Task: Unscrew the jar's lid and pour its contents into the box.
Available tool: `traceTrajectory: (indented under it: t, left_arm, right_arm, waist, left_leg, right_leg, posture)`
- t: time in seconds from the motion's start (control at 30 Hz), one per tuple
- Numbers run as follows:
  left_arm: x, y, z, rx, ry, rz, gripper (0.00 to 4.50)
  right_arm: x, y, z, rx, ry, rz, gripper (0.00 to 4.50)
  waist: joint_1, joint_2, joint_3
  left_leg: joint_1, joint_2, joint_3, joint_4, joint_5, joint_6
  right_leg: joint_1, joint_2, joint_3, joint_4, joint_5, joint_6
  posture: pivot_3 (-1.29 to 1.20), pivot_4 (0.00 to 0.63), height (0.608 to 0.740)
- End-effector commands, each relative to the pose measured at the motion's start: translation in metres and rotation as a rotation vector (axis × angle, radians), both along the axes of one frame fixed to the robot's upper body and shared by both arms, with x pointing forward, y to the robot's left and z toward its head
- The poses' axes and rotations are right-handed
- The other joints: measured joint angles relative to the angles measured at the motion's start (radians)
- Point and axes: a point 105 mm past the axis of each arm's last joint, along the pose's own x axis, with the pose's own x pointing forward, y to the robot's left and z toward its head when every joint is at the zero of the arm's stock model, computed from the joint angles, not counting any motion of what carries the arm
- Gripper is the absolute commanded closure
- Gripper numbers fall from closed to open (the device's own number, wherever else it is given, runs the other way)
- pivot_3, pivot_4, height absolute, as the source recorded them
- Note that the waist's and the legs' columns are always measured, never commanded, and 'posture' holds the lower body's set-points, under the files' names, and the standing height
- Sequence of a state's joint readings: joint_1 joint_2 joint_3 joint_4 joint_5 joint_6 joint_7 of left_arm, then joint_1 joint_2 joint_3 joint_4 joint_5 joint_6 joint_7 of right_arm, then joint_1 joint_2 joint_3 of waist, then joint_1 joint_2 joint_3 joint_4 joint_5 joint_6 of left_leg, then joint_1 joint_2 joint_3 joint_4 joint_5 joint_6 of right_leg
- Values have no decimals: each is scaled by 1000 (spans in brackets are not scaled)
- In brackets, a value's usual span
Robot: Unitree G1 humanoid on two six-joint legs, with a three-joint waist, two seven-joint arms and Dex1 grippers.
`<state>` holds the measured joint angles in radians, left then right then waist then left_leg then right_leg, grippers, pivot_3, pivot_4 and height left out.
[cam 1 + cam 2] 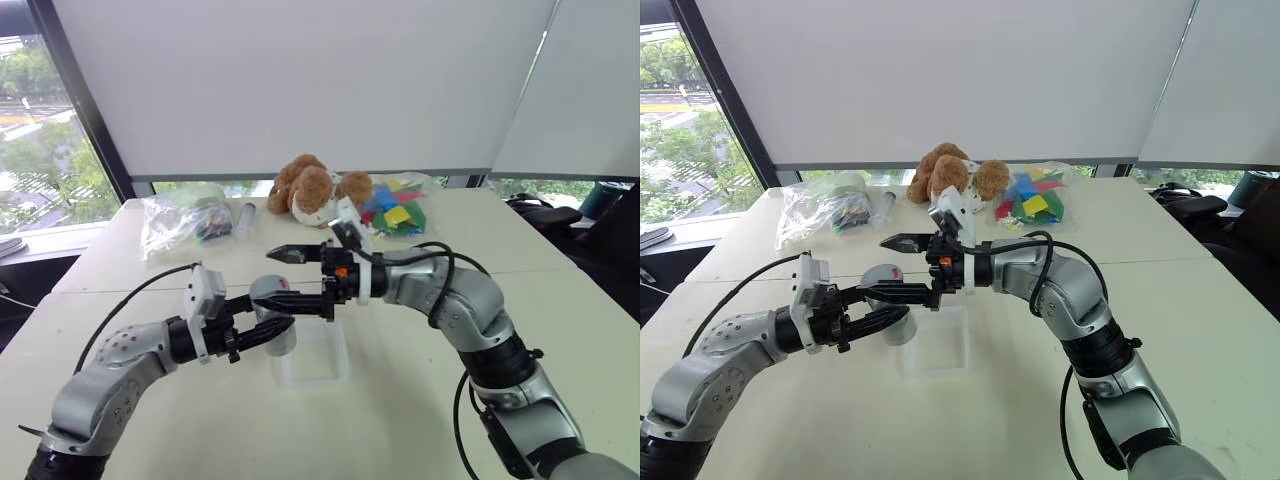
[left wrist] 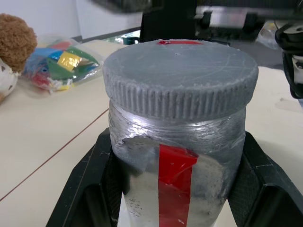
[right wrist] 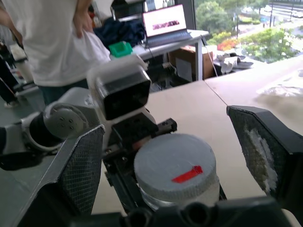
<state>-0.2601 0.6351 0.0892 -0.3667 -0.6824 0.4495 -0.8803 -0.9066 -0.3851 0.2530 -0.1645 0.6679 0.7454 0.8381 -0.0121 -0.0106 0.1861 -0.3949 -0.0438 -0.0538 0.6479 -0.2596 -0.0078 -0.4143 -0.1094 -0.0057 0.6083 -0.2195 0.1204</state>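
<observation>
Left gripper has its fingers clamped on the jar (lid still on), above the box. Right gripper fingers stand apart around the lid.

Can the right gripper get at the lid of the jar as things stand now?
Probably yes. The right gripper stands open on either side of the lid, with nothing between. The left gripper holds the jar lower down, below the lid.

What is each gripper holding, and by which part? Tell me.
The left gripper holds the jar by its body, below the lid. The right gripper holds nothing; its fingers straddle the lid, open.
</observation>
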Motion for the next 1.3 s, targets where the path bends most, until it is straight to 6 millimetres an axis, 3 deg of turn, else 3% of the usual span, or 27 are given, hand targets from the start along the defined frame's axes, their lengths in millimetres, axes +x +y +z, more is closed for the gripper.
traceTrajectory:
  t: [0.03,0.4,0.5,0.6,0.73,1.0,1.2,1.3]
  left_arm:
    - [-7,-7,8,5,-54,-23,2319]
    - [-11,-10,4,14,-56,-26,2319]
    - [-10,-11,5,14,-61,-30,2319]
    - [-10,-13,8,15,-73,-40,2319]
    - [-11,-15,12,22,-91,-59,2319]
    - [-34,-27,17,81,-120,-309,2319]
    - [-45,-38,25,68,-130,-419,2319]
    - [-42,-37,28,55,-137,-389,2319]
  right_arm:
    - [-3,4,9,-2,-41,33,0]
    - [-3,9,1,-39,-30,72,0]
    - [-3,6,-3,-59,-19,87,871]
    - [-4,5,-4,-69,-9,106,2244]
    - [-6,1,0,-57,-5,150,2237]
    - [-34,-22,6,-140,-81,566,2237]
    - [-30,-22,11,-150,-137,601,2237]
    - [-27,-24,18,-112,-150,559,795]
  waist:
    - [-1,0,0]
    - [-2,0,0]
    - [-2,0,0]
    - [-2,0,0]
    - [-2,0,0]
    - [-3,0,0]
    - [-5,0,0]
    - [-4,0,0]
  left_leg:
    - [0,0,0,0,0,0]
    - [0,2,0,0,1,-1]
    - [-1,2,0,0,1,-1]
    - [-1,2,0,0,1,-1]
    - [-1,2,0,0,1,-1]
    - [-2,2,0,0,1,-1]
    - [-2,4,0,0,1,-1]
    - [-2,5,0,0,1,-2]
  right_leg:
    - [-1,0,0,1,0,0]
    - [-4,2,1,5,0,0]
    - [-4,2,1,5,0,0]
    - [-4,2,1,5,0,0]
    - [-5,3,1,5,0,0]
    - [-5,3,1,5,0,0]
    - [-6,6,1,5,0,0]
    - [-6,6,1,5,0,0]
  posture:
    - [0,150,740]
    - [0,150,740]
    - [0,150,740]
    - [0,150,740]
    - [0,150,740]
    - [0,150,740]
    - [0,150,740]
    - [0,150,740]
